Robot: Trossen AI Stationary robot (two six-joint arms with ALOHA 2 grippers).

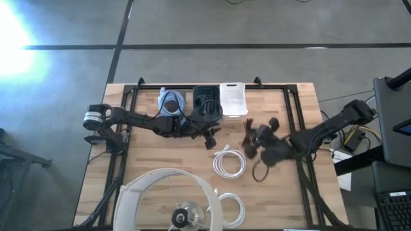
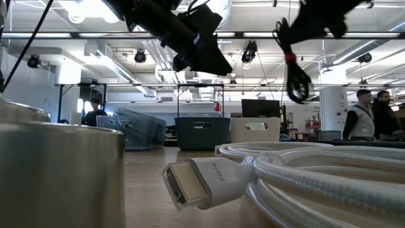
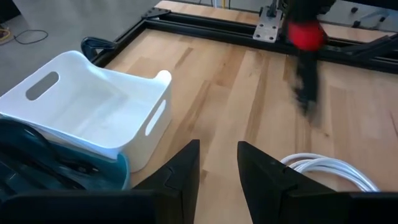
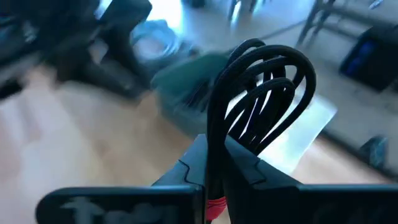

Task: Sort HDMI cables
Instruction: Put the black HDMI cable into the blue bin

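My right gripper [image 1: 255, 149] [image 4: 214, 158] is shut on a black HDMI cable coil [image 1: 260, 169] [image 4: 261, 87] above the table's middle right. My left gripper [image 1: 209, 140] [image 3: 217, 163] hovers open just in front of the bins and holds nothing. Two white cable coils lie flat on the table, one in the middle [image 1: 229, 160] [image 3: 329, 169] and one at the near edge [image 1: 232, 208] [image 2: 304, 177]. Light blue cables sit in the blue bin [image 1: 171, 102]. A black cable lies in the dark teal bin [image 1: 207, 102]. My right gripper pinches the black coil between its two fingers at the bundled part beside the red tie [image 4: 214, 205]. The loops [image 4: 267, 74] run on past the fingertips. In the low view the coil [image 2: 296, 76] hangs below the gripper, lifted clear of the table.
Three bins stand in a row at the far edge: blue, dark teal, and white [image 1: 233, 99] [image 3: 93, 106]. A round white ring with a metal part [image 1: 168, 199] fills the near left. A black frame [image 1: 295, 122] borders the table. People stand in the room behind [image 2: 364, 114].
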